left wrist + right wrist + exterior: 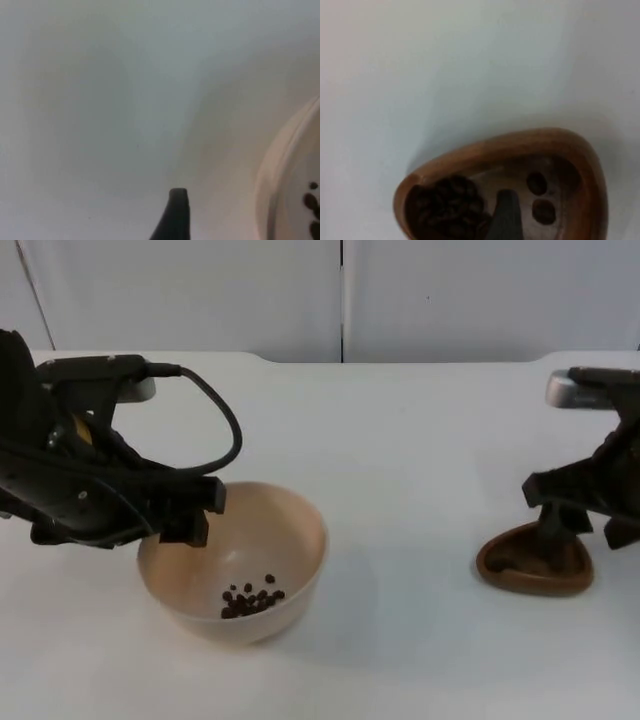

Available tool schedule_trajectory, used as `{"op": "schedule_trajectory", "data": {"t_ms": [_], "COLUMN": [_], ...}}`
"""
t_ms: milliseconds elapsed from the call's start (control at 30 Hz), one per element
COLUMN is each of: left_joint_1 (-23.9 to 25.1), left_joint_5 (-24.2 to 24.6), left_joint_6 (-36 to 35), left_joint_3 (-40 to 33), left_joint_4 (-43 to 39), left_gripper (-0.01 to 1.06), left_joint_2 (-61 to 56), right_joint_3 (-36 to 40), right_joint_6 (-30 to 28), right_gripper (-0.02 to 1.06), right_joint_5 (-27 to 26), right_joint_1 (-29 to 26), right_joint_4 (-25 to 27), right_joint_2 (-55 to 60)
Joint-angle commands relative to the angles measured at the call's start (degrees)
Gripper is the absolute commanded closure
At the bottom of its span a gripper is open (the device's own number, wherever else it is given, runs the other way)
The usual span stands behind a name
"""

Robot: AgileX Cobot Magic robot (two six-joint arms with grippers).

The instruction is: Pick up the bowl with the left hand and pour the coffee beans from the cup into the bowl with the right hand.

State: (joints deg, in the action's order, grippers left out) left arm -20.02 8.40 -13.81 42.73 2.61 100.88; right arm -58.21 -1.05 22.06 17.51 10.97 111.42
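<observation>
On the white surface (pixel 420 440), the bowl (pixel 290 540) has the left hand (pixel 185 525) at its rim, though whether it's gripped can't be told, some beans (pixel 250 602) inside. The cup (pixel 535 565), beans remaining, is not gripped by the right hand (pixel 550 530). Pouring seems unfinished; both hands withdraw next.

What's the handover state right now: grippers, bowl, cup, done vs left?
Left gripper: at the far-left rim of the round beige bowl, which sits on the white table; whether it grips the rim can't be told.
Right gripper: down on the brown wooden teardrop-shaped cup at the table's right, one finger inside it.
Done: a small pile of dark coffee beans lies in the bowl.
Left: more beans remain in the cup, so the pour looks incomplete. The bowl appears to rest on the table, not lifted.
</observation>
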Motion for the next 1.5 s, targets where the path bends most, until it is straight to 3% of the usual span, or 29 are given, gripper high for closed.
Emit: {"op": "schedule_trajectory", "data": {"t_ms": [0,300,767,1067,1467], "left_joint_1": [0.1,0.1,0.1,0.1,0.1], "left_joint_5": [0.3,3.2,6.2,7.3,13.4], "left_joint_6": [0.0,-0.1,-0.1,0.0,2.2], "left_joint_3": [-0.2,-0.2,-0.2,-0.2,-0.2], "left_joint_4": [-0.3,-0.2,-0.4,-2.0,-2.6], "left_gripper": [0.31,0.31,0.31,0.31,0.31], "left_joint_2": [-2.0,-13.9,-37.7,-45.3,-50.2], "right_joint_3": [0.0,0.0,0.0,0.0,0.0], "right_joint_6": [-0.3,-1.6,-1.6,-3.3,-4.5], "right_gripper": [0.4,0.4,0.4,0.4,0.4], "right_joint_5": [1.0,7.5,9.9,11.7,15.9], "right_joint_1": [-0.3,-0.3,-0.3,-0.3,-0.3], "right_joint_4": [-0.3,-1.8,-1.8,-1.7,-1.7], "right_joint_2": [-2.3,-17.1,-43.6,-51.4,-59.7]}}
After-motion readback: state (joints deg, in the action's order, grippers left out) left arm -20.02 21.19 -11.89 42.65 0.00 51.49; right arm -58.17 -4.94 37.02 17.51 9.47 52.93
